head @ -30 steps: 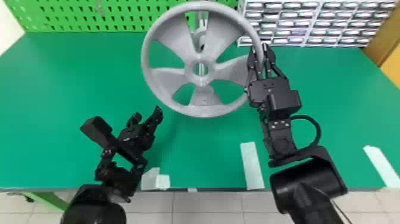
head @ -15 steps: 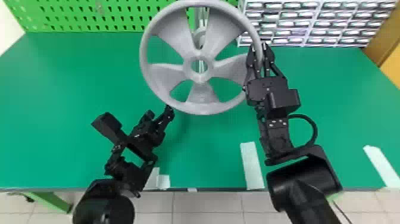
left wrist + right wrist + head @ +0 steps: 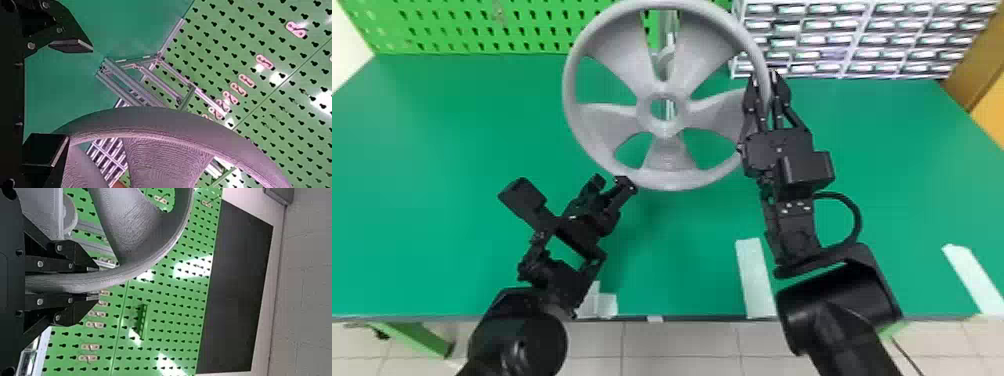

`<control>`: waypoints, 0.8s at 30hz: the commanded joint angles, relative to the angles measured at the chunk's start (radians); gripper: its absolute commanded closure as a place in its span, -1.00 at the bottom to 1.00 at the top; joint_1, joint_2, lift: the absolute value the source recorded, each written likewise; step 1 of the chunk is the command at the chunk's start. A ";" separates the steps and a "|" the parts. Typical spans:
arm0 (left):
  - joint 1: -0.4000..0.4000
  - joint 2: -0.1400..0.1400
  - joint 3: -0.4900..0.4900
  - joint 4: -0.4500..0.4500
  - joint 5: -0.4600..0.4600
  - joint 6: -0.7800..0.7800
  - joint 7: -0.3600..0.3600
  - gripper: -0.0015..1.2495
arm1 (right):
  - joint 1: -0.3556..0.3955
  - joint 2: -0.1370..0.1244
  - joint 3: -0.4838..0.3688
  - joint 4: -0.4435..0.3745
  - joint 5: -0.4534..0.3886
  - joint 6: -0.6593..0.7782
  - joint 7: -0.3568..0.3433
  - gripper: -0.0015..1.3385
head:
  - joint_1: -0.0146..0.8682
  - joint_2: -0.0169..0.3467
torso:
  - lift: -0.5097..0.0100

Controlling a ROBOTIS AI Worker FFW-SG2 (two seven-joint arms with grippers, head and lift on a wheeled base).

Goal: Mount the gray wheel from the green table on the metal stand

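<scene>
the left end effector [image 3: 615, 182], fingers apart, is beside the wheel's near-left rim; contact i cannot tell. the right end effector [image 3: 765, 77] is clamped on the right rim, holding the gray wheel [image 3: 669, 180] above the green surface [image 3: 682, 240]. the metal stand [image 3: 670, 25] lies beyond the hub [image 3: 644, 107], so the mounting push should run farward. the left wrist view shows more of the frame [image 3: 133, 84]; in the head view the wheel covers much of it.

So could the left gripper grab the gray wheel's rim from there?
Probably yes: the left gripper is open beside the near edge of the gray wheel, nothing visible between them, and the right gripper holds the wheel's right side, out of the way.
</scene>
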 commanded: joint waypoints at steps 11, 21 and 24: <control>0.068 0.013 0.049 -0.074 0.003 0.065 -0.009 -0.33 | -0.011 -0.005 -0.008 0.000 0.011 -0.006 0.000 0.64 | 1.00 -0.62 | 0.60; 0.081 0.013 0.047 -0.116 0.035 0.067 -0.035 -0.33 | -0.012 -0.005 -0.009 0.005 0.017 -0.004 -0.001 0.64 | 1.00 -0.62 | 0.60; 0.084 0.015 0.046 -0.123 0.043 0.070 -0.038 -0.33 | -0.014 -0.007 -0.009 0.005 0.017 -0.004 -0.001 0.64 | 1.00 -0.62 | 0.60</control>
